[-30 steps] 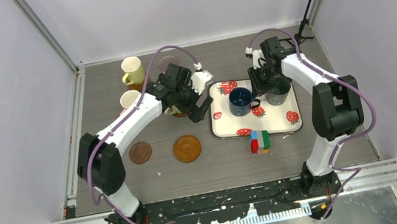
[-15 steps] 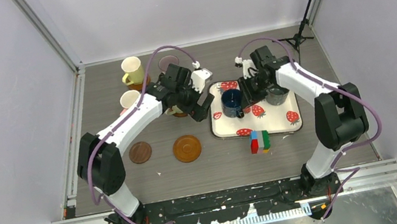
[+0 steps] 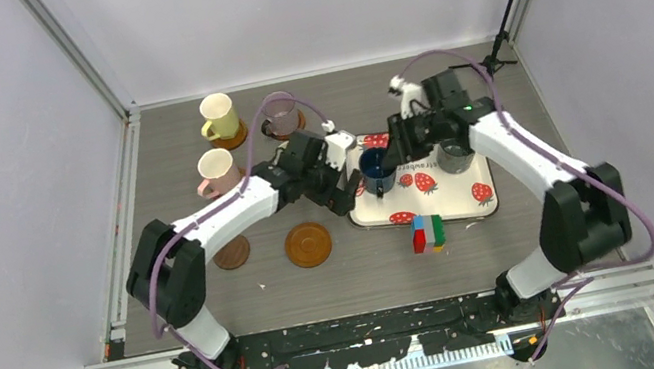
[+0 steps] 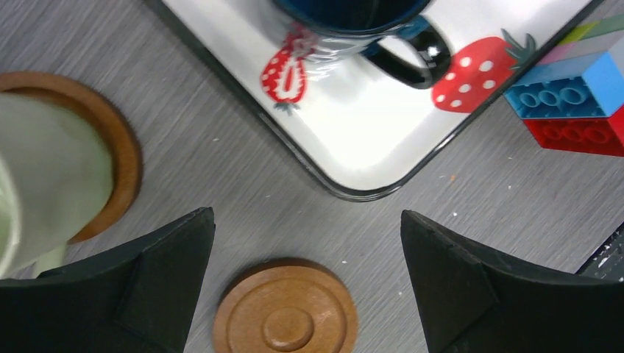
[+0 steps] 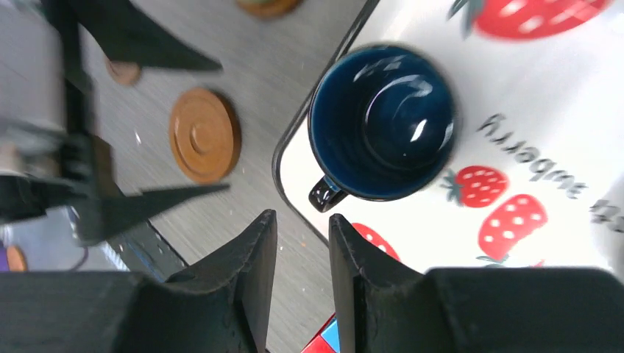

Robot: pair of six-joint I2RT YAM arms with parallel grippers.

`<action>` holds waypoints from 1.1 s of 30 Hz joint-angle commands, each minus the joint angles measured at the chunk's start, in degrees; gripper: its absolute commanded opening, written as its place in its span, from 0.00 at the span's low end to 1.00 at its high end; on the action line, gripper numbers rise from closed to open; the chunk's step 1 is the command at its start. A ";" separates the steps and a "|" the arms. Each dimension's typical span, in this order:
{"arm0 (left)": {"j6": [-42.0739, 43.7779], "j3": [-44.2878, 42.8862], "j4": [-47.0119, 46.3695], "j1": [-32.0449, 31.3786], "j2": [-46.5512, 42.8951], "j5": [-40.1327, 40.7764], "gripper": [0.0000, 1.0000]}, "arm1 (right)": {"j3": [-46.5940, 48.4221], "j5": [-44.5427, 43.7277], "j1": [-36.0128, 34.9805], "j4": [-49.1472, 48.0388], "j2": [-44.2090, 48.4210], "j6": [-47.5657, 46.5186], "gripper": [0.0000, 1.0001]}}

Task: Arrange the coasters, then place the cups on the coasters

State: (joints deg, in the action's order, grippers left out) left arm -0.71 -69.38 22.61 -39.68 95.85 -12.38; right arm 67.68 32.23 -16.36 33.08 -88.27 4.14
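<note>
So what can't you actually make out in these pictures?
- Green cup: under the left arm from above; blurred and cut off at the left wrist view's edge.
- Grey cup: half covered by the right arm from above.

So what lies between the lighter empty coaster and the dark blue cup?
Left wrist view: from the empty coaster, a strip of bare table, then a corner of the strawberry tray, up to the dark blue cup.
</note>
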 commanded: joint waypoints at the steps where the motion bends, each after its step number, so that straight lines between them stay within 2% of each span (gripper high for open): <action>1: -2.01 -0.70 -9.68 -5.40 -1.35 7.06 1.00 | -1.52 1.78 7.09 -7.82 10.01 5.48 0.40; 4: -3.57 -3.45 -9.75 -7.17 1.89 9.89 1.00 | -2.63 -0.76 11.98 -7.57 12.80 7.59 0.49; 9: -5.27 -7.30 -9.37 -10.14 6.58 11.95 1.00 | -3.75 -2.09 19.42 -6.08 14.98 9.92 0.70; 13: -5.15 -10.17 -9.84 -11.72 10.25 16.02 1.00 | -4.30 -3.27 22.00 -6.04 15.87 10.85 0.79; 18: -5.68 -14.61 -8.85 -11.73 15.01 21.06 0.99 | -4.35 -2.81 23.28 -6.30 15.96 11.05 0.81; 23: -5.12 -16.35 -4.96 -10.69 16.96 23.15 0.86 | -4.64 -1.77 23.60 -6.61 15.87 11.18 0.81; 29: -4.91 -12.73 -4.92 -7.43 15.28 18.32 0.65 | -5.00 -0.79 23.83 -6.58 15.93 10.98 0.81; 33: -2.09 -13.62 -3.93 -7.42 16.30 12.85 0.61 | -5.06 -0.41 23.92 -6.62 15.52 10.97 0.81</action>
State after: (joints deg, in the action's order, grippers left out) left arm -5.30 -82.43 18.33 -47.40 113.14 5.37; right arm 62.65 30.39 7.27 27.99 -74.13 14.96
